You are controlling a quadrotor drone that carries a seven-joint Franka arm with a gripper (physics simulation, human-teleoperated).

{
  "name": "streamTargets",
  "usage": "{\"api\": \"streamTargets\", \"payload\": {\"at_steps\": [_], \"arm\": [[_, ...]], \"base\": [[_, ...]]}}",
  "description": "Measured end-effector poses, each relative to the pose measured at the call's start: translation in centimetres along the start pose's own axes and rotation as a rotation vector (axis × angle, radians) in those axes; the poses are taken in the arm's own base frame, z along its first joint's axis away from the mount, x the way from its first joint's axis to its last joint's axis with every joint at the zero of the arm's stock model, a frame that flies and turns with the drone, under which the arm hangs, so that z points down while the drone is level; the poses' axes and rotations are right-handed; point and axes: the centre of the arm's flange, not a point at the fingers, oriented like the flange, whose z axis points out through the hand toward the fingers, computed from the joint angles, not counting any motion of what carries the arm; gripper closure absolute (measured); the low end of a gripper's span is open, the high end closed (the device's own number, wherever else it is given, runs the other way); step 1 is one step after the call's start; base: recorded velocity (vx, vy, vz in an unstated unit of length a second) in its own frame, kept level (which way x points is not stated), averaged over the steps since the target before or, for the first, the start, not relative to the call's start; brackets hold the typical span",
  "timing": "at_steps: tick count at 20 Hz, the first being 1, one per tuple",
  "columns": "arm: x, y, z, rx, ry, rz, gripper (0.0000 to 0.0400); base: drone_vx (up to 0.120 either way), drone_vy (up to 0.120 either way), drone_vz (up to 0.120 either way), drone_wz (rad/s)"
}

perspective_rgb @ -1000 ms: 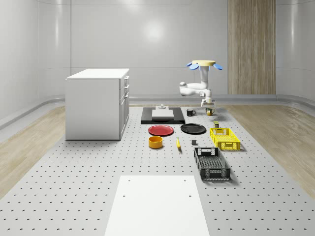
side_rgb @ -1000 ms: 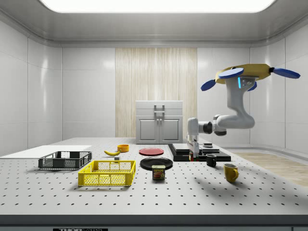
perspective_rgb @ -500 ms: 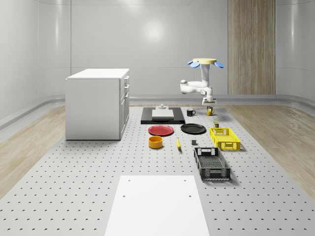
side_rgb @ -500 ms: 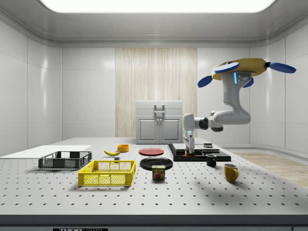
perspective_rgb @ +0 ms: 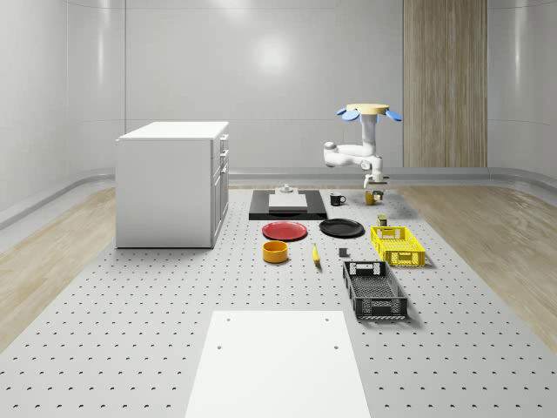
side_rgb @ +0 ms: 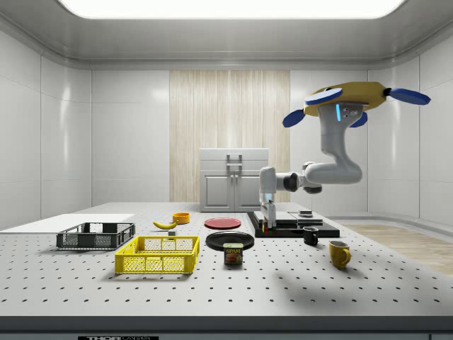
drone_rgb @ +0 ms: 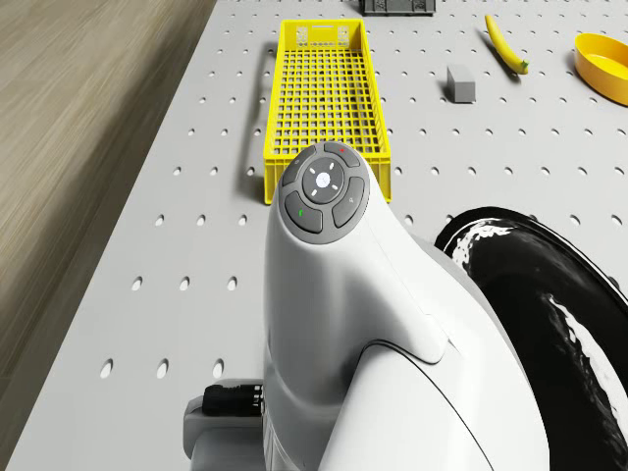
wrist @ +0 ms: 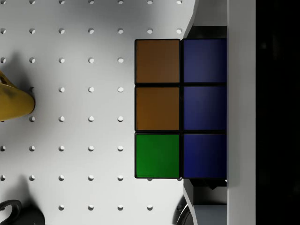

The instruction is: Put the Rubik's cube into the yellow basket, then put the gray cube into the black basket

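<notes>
My drone (perspective_rgb: 364, 111) hovers over the far part of the table, near the black plate. The arm hangs down, and my gripper (side_rgb: 266, 225) is shut on the Rubik's cube (wrist: 180, 108), held a little above the table. The wrist view shows the cube's orange, green and blue squares between the gripper (wrist: 206, 108) fingers. The yellow basket (perspective_rgb: 397, 246) lies nearer the camera than the gripper, with the black basket (perspective_rgb: 374, 291) nearer still. The drone view has the yellow basket (drone_rgb: 326, 98) ahead of the arm. The small gray cube (drone_rgb: 459, 83) sits on the table beside that basket.
A black plate (perspective_rgb: 341, 228), red plate (perspective_rgb: 285, 231), yellow bowl (perspective_rgb: 275, 252) and banana (perspective_rgb: 315, 254) lie mid-table. A can (side_rgb: 233, 253), a yellow mug (side_rgb: 340, 253) and a black mug (side_rgb: 311, 236) stand near the gripper. A white cabinet (perspective_rgb: 172, 183) stands at the whole-scene view's left.
The drone and arm have shifted toward the side view's left, nearer the yellow basket, carrying the Rubik's cube along. The gripper stays shut on it.
</notes>
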Motion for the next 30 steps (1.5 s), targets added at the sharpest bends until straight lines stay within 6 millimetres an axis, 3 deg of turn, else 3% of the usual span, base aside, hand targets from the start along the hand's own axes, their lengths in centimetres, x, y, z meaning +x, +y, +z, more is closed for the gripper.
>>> {"api": "streamTargets", "payload": {"at_steps": [30], "arm": [[0.00, 0.00, 0.00, 0.000, 0.000, 0.000, 0.0075]], "base": [[0.120, 0.000, 0.000, 0.000]]}}
